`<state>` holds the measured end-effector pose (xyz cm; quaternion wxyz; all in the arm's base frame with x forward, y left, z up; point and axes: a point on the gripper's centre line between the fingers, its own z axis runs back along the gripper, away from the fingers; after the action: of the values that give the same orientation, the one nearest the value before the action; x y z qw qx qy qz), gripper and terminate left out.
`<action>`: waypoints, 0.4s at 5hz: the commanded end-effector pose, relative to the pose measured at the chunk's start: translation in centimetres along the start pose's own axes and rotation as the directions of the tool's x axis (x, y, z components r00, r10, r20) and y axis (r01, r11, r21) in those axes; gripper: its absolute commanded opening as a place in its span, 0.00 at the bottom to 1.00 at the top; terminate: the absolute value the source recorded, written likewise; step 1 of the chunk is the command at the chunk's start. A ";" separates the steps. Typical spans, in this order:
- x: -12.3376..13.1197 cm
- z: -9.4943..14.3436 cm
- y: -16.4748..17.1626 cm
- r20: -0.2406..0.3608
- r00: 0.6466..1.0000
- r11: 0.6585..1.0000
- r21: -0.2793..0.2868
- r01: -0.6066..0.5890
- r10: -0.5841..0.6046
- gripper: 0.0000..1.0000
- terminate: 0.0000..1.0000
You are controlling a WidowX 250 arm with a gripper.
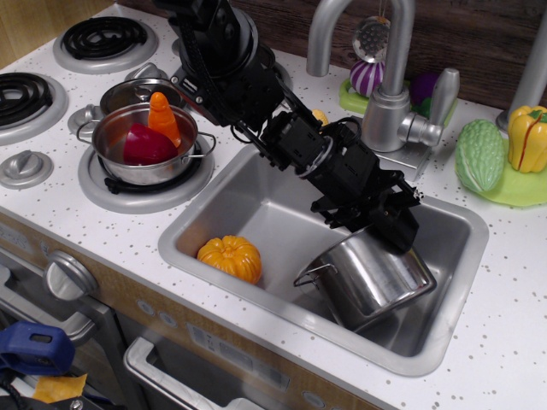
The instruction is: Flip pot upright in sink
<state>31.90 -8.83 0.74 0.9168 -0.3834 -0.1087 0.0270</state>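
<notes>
Gripper [400,232] clenched on the rim of the tilted pot [372,278], lower right of the sink [256,201]; best rotated steadily until the base sits flat before release.

I find no words, labels, brand names or numbers that I can read anywhere in this view. The pot [372,278] at my gripper [395,232] is bare shiny steel with no marking, and the sink [256,198] walls are plain metal. The stove knobs [26,168] and the front panel below the table carry nothing legible.
</notes>
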 end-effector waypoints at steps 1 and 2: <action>0.6 0.0 -1.2 0.021 0.996 0.980 0.183 0.078 -0.083 0.00 0.00; 0.7 0.3 -1.2 -0.008 0.993 0.944 0.311 0.113 -0.116 0.00 0.00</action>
<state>31.45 -9.51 -0.15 0.9782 -0.1779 -0.1059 -0.0186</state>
